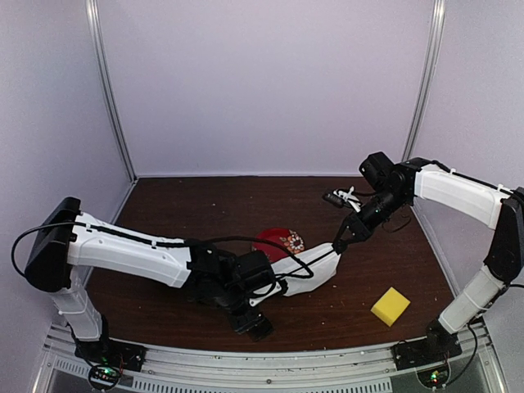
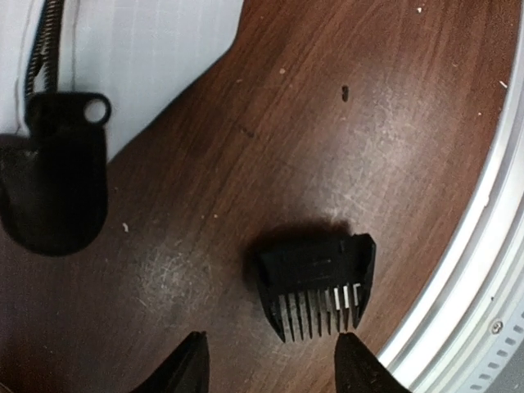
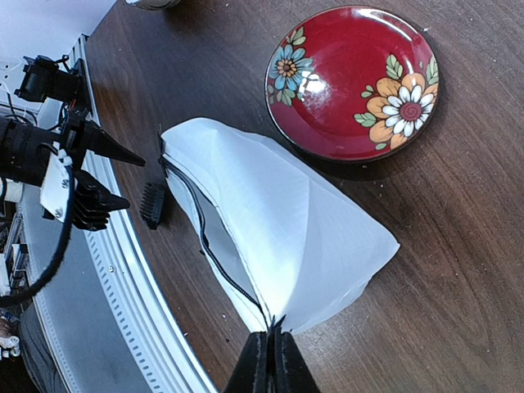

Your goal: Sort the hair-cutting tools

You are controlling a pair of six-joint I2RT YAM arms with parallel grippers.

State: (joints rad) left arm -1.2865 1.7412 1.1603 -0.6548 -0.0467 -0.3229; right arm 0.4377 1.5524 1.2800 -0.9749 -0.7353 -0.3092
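Observation:
A small black clipper attachment (image 2: 318,282) lies teeth-down on the brown table near its front edge; it also shows in the right wrist view (image 3: 152,205). My left gripper (image 2: 274,368) is open just above it, with it ahead of the fingertips, not touching. It is low at the table's front in the top view (image 1: 255,325). My right gripper (image 3: 270,360) is shut on a corner of a white zip pouch (image 3: 270,213), lifting that end (image 1: 337,243). The pouch's zip is open. The scissors and the electric clipper are not in view.
A red flowered plate (image 3: 352,82) sits beyond the pouch (image 1: 278,241). A yellow block (image 1: 390,305) lies at the front right. The metal table rail (image 2: 458,286) runs right beside the attachment. The pouch's black pull tab (image 2: 53,180) lies at the left in the left wrist view.

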